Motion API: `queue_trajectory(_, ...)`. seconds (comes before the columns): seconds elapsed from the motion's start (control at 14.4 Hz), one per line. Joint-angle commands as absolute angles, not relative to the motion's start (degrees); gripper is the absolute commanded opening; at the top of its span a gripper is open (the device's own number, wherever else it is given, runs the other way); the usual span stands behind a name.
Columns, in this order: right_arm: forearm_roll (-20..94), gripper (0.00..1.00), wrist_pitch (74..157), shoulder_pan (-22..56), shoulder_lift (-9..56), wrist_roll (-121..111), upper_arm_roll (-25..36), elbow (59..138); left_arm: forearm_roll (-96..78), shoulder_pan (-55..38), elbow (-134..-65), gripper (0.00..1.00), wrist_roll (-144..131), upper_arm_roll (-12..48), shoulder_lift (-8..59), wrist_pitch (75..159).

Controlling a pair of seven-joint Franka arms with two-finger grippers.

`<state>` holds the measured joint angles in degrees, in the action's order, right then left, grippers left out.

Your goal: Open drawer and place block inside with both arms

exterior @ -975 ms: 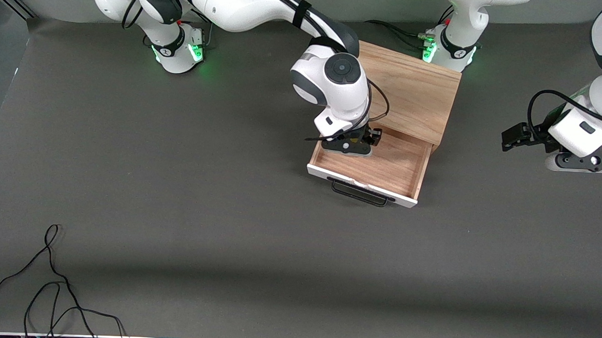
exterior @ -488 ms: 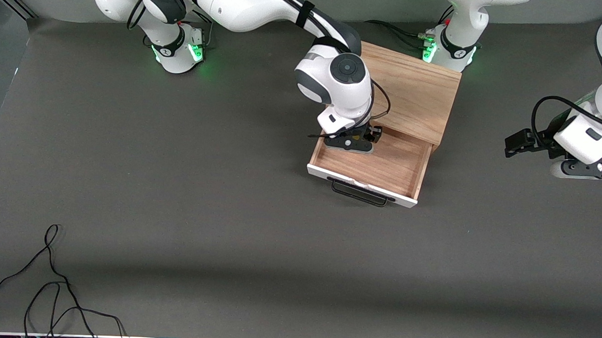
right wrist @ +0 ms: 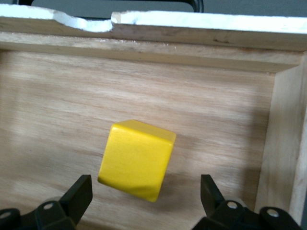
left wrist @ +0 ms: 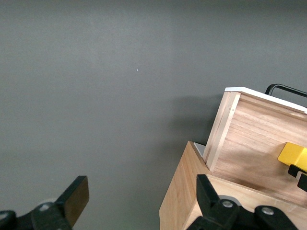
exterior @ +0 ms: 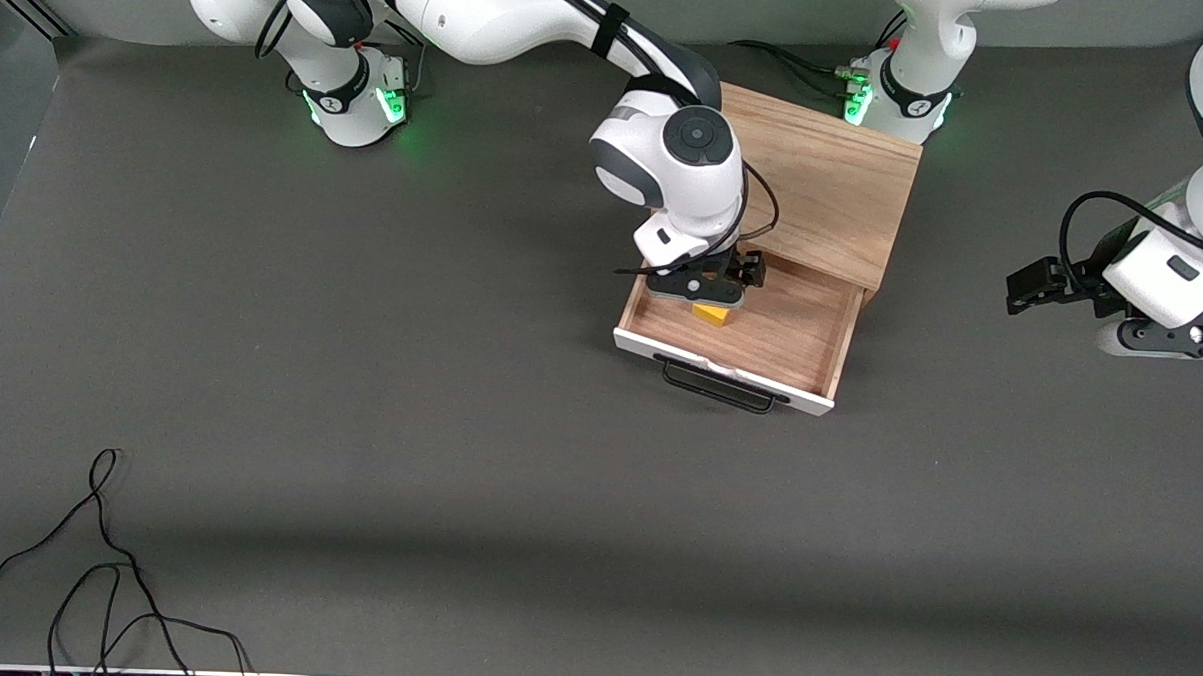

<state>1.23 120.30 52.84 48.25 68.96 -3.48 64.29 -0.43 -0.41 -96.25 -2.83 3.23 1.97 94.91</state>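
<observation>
The drawer stands pulled out of the light oak cabinet, its white front and black handle toward the front camera. The yellow block is inside the drawer, near the middle. My right gripper hangs just above it, open; in the right wrist view the block is between the spread fingers of my right gripper, touching neither. My left gripper is open and empty over bare table at the left arm's end. The left wrist view shows my left gripper, the drawer's side and the block.
The drawer's white front has a chipped top edge. Loose black cables lie on the grey table near the front camera at the right arm's end. The drawer's side wall is close beside my right gripper.
My right gripper has opened and let go of the block, which now shows in the drawer below it. The gripper stayed at about the same height. My left arm shifted a little.
</observation>
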Motion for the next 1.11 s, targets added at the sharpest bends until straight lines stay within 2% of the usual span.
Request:
queue_trajectory(0.0,0.2,1.00,118.5,52.6,46.4,70.6,-2.9,63.7,0.1,-1.3,-95.9,1.00,-2.5,2.3,1.5,93.7)
queue_trajectory(0.14,0.1,1.00,114.7,52.4,43.5,70.4,-0.9,63.6,0.1,-1.3,-96.3,1.00,-2.5,2.3,1.1,93.7)
queue_trajectory(0.35,-0.1,1.00,108.7,52.3,36.9,69.2,5.8,64.4,1.8,-1.5,-98.5,1.00,-2.4,2.3,-0.5,93.8)
queue_trajectory(0.56,1.0,1.00,107.1,51.6,30.8,65.0,12.4,68.0,2.6,-1.4,-99.5,1.00,-1.7,2.3,-1.6,93.7)
queue_trajectory(0.77,4.5,1.00,106.9,44.4,22.6,58.8,13.4,73.9,2.0,-1.7,-99.5,1.00,-1.7,2.4,-1.8,92.7)
queue_trajectory(1.04,7.3,1.00,106.6,34.3,9.8,40.0,13.6,86.4,1.4,-1.8,-99.6,1.00,-1.5,2.4,-2.4,93.0)
